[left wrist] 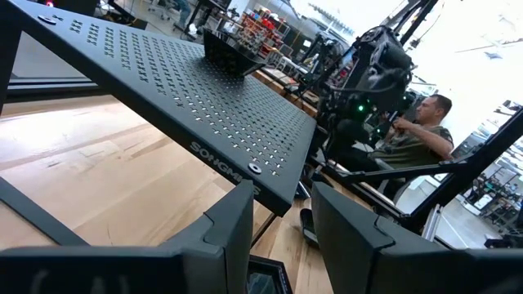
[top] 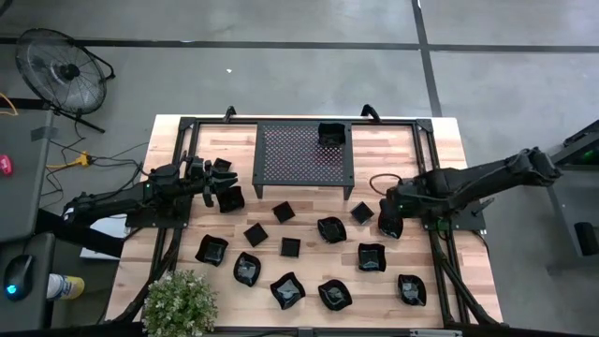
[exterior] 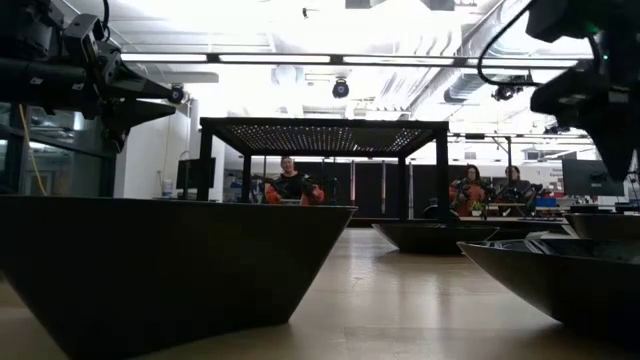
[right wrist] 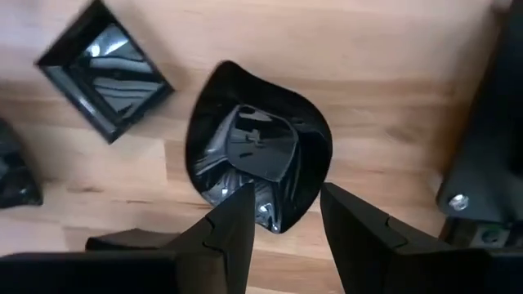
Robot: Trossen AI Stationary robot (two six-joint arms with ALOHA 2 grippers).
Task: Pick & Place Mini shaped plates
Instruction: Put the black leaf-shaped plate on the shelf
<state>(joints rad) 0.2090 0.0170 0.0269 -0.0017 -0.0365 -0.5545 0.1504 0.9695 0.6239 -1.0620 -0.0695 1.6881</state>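
Note:
Several glossy black mini shaped plates, square and wavy-rimmed, lie scattered on the wooden table's near half (top: 290, 248). One plate (top: 330, 134) sits on top of the black perforated rack (top: 304, 154). My right gripper (top: 388, 227) (right wrist: 286, 214) points down, open, in the air above a rounded plate (right wrist: 257, 151). A square plate (right wrist: 106, 69) lies beside that one. The low view shows this gripper (exterior: 608, 125) well above the table. At the table's left my left gripper (top: 225, 183) (left wrist: 282, 237) stands level and open, pointing toward the rack, with nothing between its fingers.
The rack (left wrist: 204, 106) stands on thin legs at the table's far middle. A potted plant (top: 180, 301) sits at the near left corner. Black frame rails (top: 432, 253) run along both table sides. People sit in the room beyond (exterior: 290, 185). A fan (top: 64, 70) stands on the floor.

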